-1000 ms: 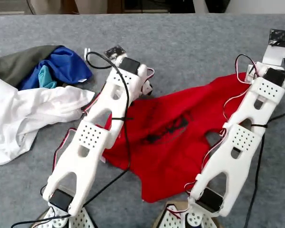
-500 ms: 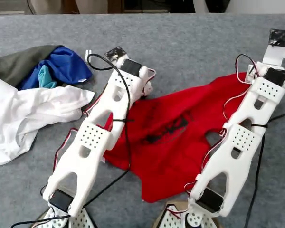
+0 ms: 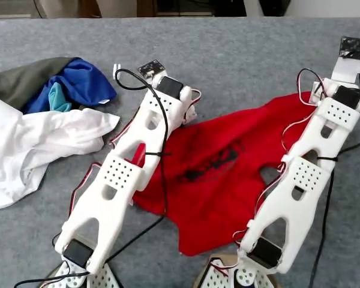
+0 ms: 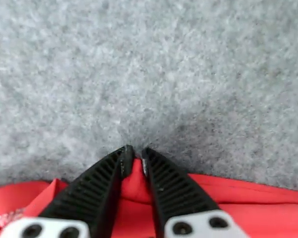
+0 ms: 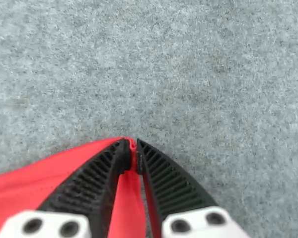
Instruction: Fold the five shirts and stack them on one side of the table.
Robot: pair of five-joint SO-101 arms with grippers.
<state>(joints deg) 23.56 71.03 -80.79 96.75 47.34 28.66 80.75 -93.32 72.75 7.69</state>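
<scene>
While the red shirt (image 3: 222, 174) lies spread on the grey felt surface (image 3: 240, 66), I read left jaws clamped on its far edge | right jaws clamped on its far corner | heap of white, blue, grey shirts (image 3: 48, 126) near its left side.

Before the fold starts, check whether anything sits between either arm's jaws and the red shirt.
Nothing visible does. The left jaws and right jaws are each shut on an edge of the red shirt, bare table beyond. The white shirt lies off to the side.
</scene>
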